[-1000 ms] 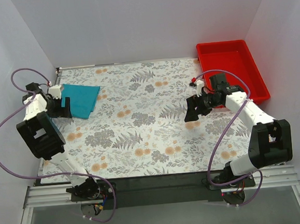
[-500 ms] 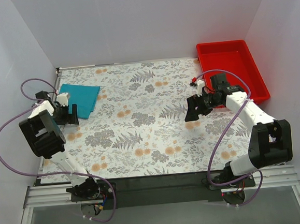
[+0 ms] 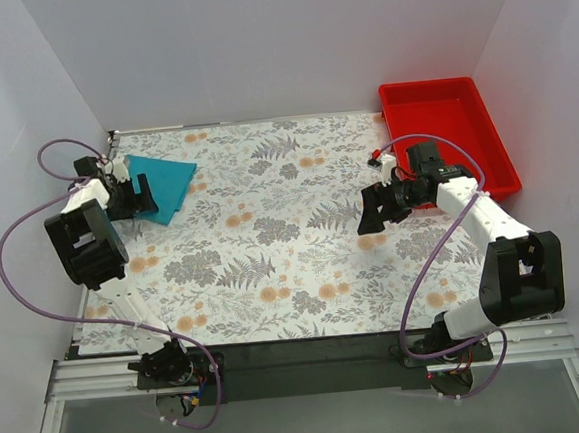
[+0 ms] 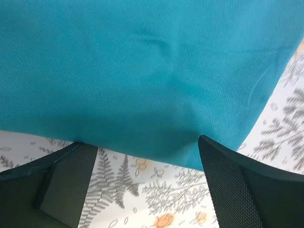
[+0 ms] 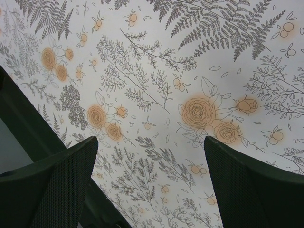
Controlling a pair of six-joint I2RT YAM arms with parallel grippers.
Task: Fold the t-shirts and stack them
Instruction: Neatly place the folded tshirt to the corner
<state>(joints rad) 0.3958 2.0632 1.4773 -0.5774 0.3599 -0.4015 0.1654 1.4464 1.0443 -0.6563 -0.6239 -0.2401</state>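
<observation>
The shirt [image 3: 169,181] lies as a folded teal packet at 10 o'clock on the table [image 3: 272,248], well apart from the tray [image 3: 400,128] at 2 o'clock. The left gripper [image 3: 133,201] sits at the packet's 8 o'clock side. In the wrist view its jaws stand apart with the shirt's near edge [image 4: 142,61] running between them, nothing pinched. The right gripper [image 3: 375,213] hangs over bare table toward 3 o'clock, jaws also apart.

The fabric looks thin, soft and light. It likely sags and unfolds if lifted by one layer, and slides easily on the printed cloth. The best hold is probably a deep pinch across all layers at the folded edge or a corner.
</observation>
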